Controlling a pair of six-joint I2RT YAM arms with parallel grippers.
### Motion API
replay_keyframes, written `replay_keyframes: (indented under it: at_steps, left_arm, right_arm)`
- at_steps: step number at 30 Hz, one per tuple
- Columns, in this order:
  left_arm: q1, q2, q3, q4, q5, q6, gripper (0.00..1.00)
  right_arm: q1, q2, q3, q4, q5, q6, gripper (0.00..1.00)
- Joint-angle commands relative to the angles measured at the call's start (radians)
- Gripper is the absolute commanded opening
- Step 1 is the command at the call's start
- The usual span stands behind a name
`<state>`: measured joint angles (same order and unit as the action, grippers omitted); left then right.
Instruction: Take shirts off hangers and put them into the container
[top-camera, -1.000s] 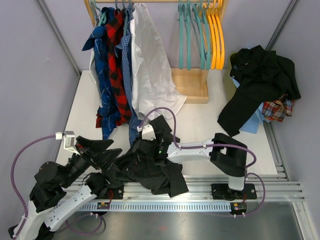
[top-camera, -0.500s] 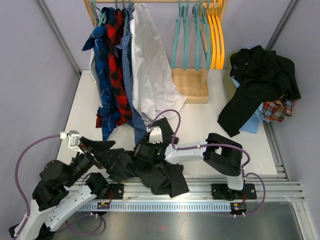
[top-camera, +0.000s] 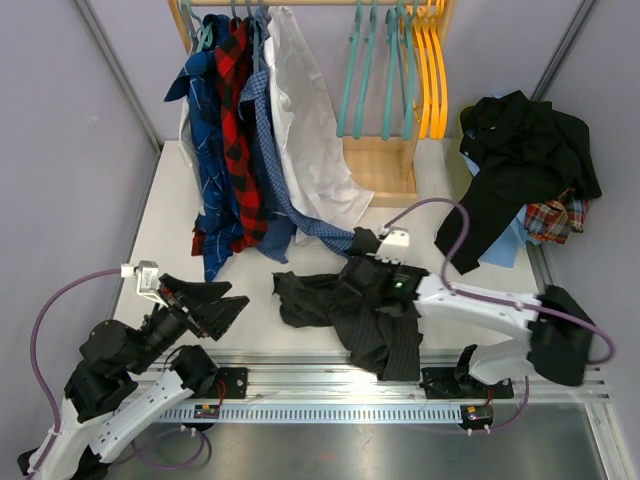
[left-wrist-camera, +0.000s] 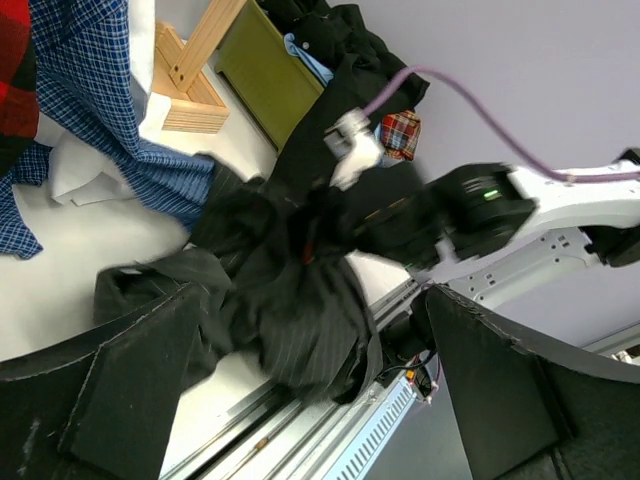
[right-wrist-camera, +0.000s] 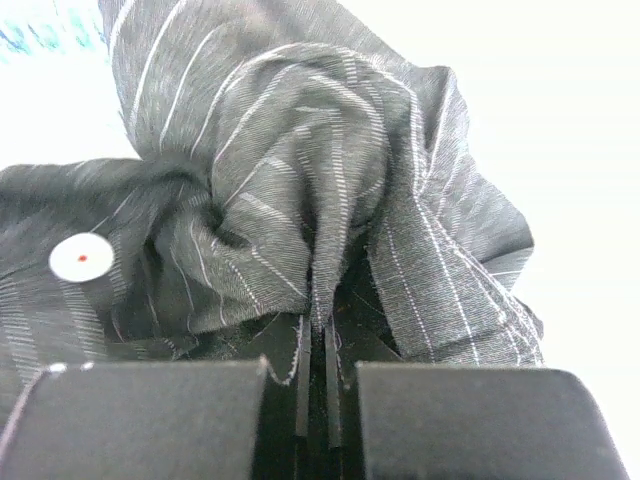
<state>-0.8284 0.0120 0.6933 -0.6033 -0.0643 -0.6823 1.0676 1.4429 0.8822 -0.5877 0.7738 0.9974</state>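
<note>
- The right gripper is clenched on a fold of the grey shirt. In the wrist view its fingers are pressed together, with pinstriped cloth pinched between them.
- The grey shirt lies crumpled on the table near the front edge, between the two arms. A white button shows on it.
- The left gripper is released, with its jaws spread wide and nothing between them. It sits left of the grey shirt and apart from it.
- The bin stands at the far right of the table. A black shirt is draped over its rim, and a brown-red plaid shirt shows beneath it.
- Four shirts hang on the rack: blue plaid, red-black plaid, blue check and white.
- The tail of the blue check shirt reaches the table just beside the right gripper.
- Bare teal hangers hang to the right of the shirts, next to orange hangers.
</note>
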Motion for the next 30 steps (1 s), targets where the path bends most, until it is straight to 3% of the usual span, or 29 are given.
replay_keyframes:
  at_steps: [1, 8, 14, 15, 16, 18, 19, 22, 25, 28, 30]
  left_arm:
    - [0.002, -0.070, 0.005, 0.040, 0.012, -0.005, 0.99]
    - [0.002, -0.041, 0.003, 0.068, 0.029, -0.005, 0.99]
    - [0.002, 0.009, -0.014, 0.123, 0.058, -0.013, 0.99]
    - [0.002, 0.016, -0.014, 0.128, 0.058, -0.013, 0.99]
    - [0.002, 0.022, -0.017, 0.138, 0.058, -0.014, 0.99]
    - [0.002, 0.029, -0.023, 0.146, 0.060, -0.014, 0.99]
    - [0.002, 0.031, -0.025, 0.158, 0.058, -0.014, 0.99]
    - [0.002, 0.036, -0.031, 0.166, 0.086, -0.020, 0.99]
    - [0.002, 0.034, -0.028, 0.158, 0.084, -0.017, 0.99]
    - [0.002, 0.028, -0.032, 0.158, 0.083, -0.016, 0.99]
    - [0.002, 0.022, -0.037, 0.160, 0.083, -0.019, 0.99]
  right_arm:
    - [-0.052, -0.259, 0.012, -0.142, 0.175, 0.024, 0.00]
    - [-0.095, -0.634, 0.083, -0.337, 0.355, -0.031, 0.01]
    - [-0.095, -0.805, 0.176, -0.411, 0.427, -0.089, 0.18]
    - [-0.097, -0.809, 0.176, -0.400, 0.406, -0.132, 0.28]
    - [-0.095, -0.809, 0.173, -0.358, 0.341, -0.167, 0.32]
    - [-0.097, -0.782, 0.169, -0.353, 0.267, -0.194, 0.44]
    - [-0.097, -0.732, 0.170, -0.369, 0.202, -0.192, 0.60]
    - [-0.095, -0.565, 0.178, -0.392, 0.025, -0.241, 0.79]
    - [-0.095, -0.378, 0.205, -0.458, -0.114, -0.246, 0.85]
    - [-0.095, -0.252, 0.199, -0.483, -0.179, -0.263, 0.99]
    - [-0.095, -0.216, 0.183, -0.512, -0.180, -0.238, 0.99]
